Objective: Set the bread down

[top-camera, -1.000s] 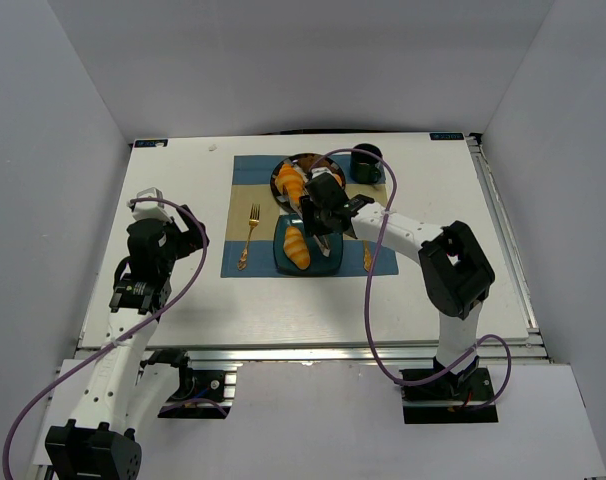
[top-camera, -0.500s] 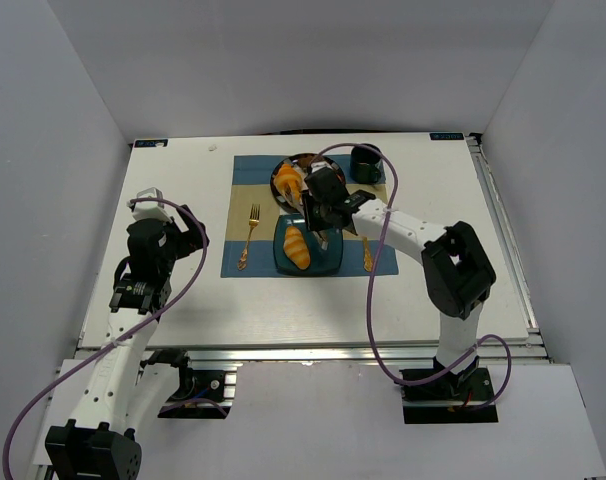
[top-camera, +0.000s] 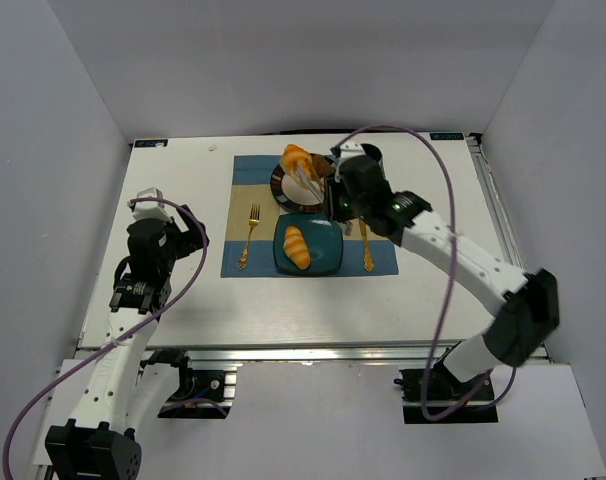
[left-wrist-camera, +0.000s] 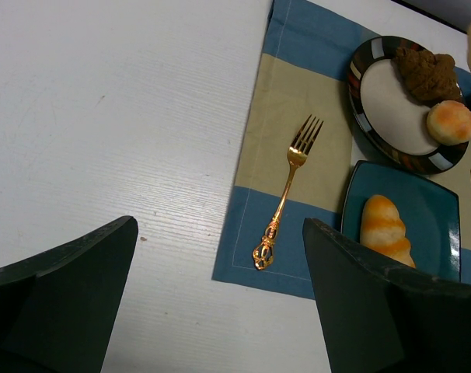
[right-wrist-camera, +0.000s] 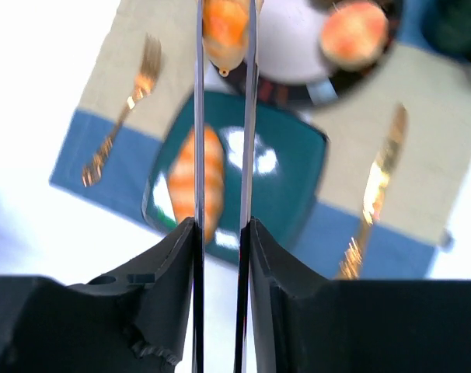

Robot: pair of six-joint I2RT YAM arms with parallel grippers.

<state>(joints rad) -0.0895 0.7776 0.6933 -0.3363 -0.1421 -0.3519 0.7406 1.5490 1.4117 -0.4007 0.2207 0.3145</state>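
Observation:
One bread roll (top-camera: 297, 247) lies on the teal square plate (top-camera: 328, 252), also seen in the left wrist view (left-wrist-camera: 385, 230) and the right wrist view (right-wrist-camera: 195, 183). My right gripper (top-camera: 335, 193) is shut on thin metal tongs (right-wrist-camera: 197, 116). The tongs pinch the second bread roll (top-camera: 295, 158) at their tips (right-wrist-camera: 225, 27), held in the air over the round dark plate (top-camera: 282, 188). My left gripper (top-camera: 188, 232) is open and empty over bare table left of the placemat, its jaws wide apart (left-wrist-camera: 220, 225).
The round plate (left-wrist-camera: 391, 109) holds a small round bun (left-wrist-camera: 451, 122) and a dark brown pastry (left-wrist-camera: 426, 72). A gold fork (top-camera: 249, 235) lies left of the teal plate, a gold knife (top-camera: 366, 245) right of it. A dark cup (top-camera: 366, 160) stands at the placemat's back right.
My right arm has risen and swung back, lifting the second roll in the tongs off the round plate. The left arm has not moved.

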